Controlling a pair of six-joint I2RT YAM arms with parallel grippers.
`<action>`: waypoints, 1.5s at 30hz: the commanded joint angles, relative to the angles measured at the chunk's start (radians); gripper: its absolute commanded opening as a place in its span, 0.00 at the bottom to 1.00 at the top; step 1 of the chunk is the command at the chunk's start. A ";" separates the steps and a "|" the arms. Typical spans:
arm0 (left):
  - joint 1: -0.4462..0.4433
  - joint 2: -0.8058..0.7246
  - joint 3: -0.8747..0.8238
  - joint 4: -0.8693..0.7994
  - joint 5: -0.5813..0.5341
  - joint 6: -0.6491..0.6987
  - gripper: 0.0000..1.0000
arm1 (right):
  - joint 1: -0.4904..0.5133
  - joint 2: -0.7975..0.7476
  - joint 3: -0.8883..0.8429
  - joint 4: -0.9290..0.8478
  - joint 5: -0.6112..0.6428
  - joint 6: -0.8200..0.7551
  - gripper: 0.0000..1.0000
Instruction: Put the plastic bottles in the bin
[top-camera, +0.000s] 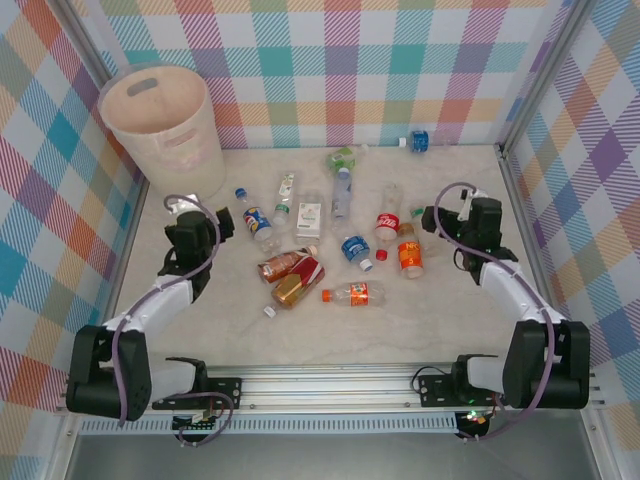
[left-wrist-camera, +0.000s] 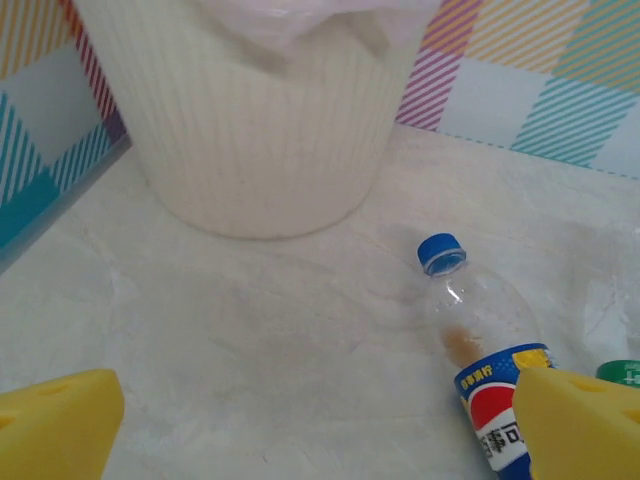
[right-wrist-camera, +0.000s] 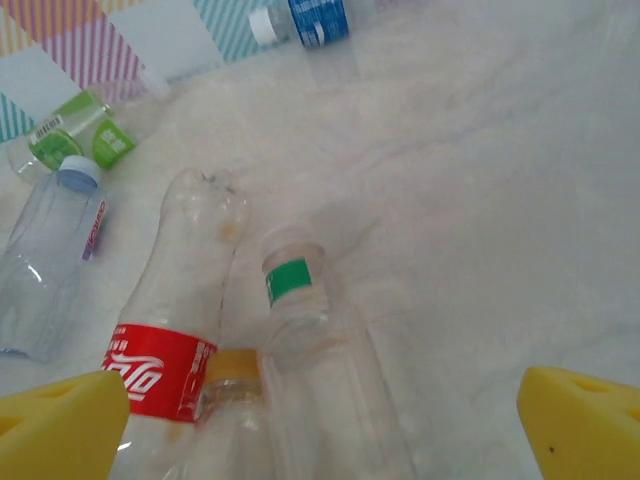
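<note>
Pale marbled tabletop (top-camera: 330, 335), checked walls (top-camera: 400, 60): I hold both grippers spread wide and empty. The left gripper (left-wrist-camera: 320, 430) has a blue-capped bottle (left-wrist-camera: 478, 335) by its right pad at lower right, with the bin (left-wrist-camera: 260, 130) beyond at upper left. The right gripper (right-wrist-camera: 320, 430) faces a green-banded bottle (right-wrist-camera: 300, 320) at lower centre. These plastic bottles (top-camera: 355, 293) look light, slick and crushable, so I'd pinch them mid-body.

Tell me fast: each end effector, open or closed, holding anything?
Left end effector: open, empty, beside a blue-capped clear plastic bottle.
Right end effector: open, empty, above a clear plastic bottle with a green band.
</note>
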 joint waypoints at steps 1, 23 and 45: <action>-0.016 -0.057 0.082 -0.337 0.012 -0.198 1.00 | 0.008 0.000 0.055 -0.294 -0.075 0.173 0.98; -0.172 -0.113 0.209 -0.767 0.328 -0.581 1.00 | 0.302 0.188 0.075 -0.438 0.180 0.243 0.92; -0.275 -0.030 0.265 -0.564 0.572 -0.518 1.00 | 0.350 0.053 -0.023 -0.259 0.153 0.205 0.58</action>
